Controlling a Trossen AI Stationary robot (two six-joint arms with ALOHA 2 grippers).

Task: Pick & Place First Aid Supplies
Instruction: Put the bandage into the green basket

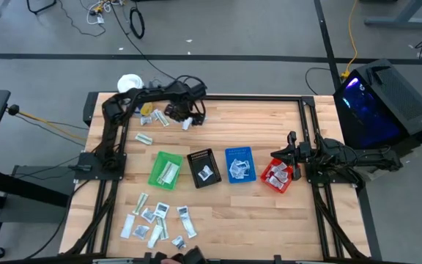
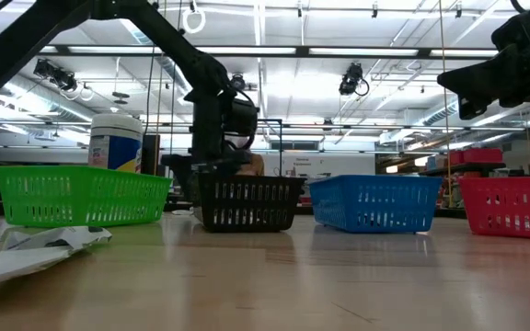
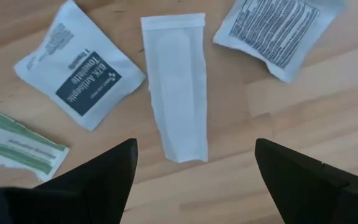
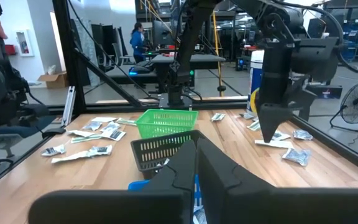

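Note:
First aid supplies lie flat on the wooden table in two groups: a few near the far left edge and several sachets [image 1: 156, 220] near the front left. My left gripper [image 1: 184, 116] points down, open, over the far group. In the left wrist view its fingers [image 3: 196, 149] stand on either side of a long white strip packet [image 3: 176, 87] without touching it. Beside the strip lie a dark-labelled sachet [image 3: 79, 74], a printed sachet [image 3: 278, 34] and a green-striped strip [image 3: 17, 146]. My right gripper [image 1: 288, 152] waits shut and level at the right, above the red bin.
A row of small bins crosses the table's middle: green [image 1: 165, 170], black [image 1: 204, 167], blue [image 1: 239, 164] and red [image 1: 278, 177], each with packets inside. A white tub [image 1: 129, 83] stands at the far left corner. Bare wood lies at the front right.

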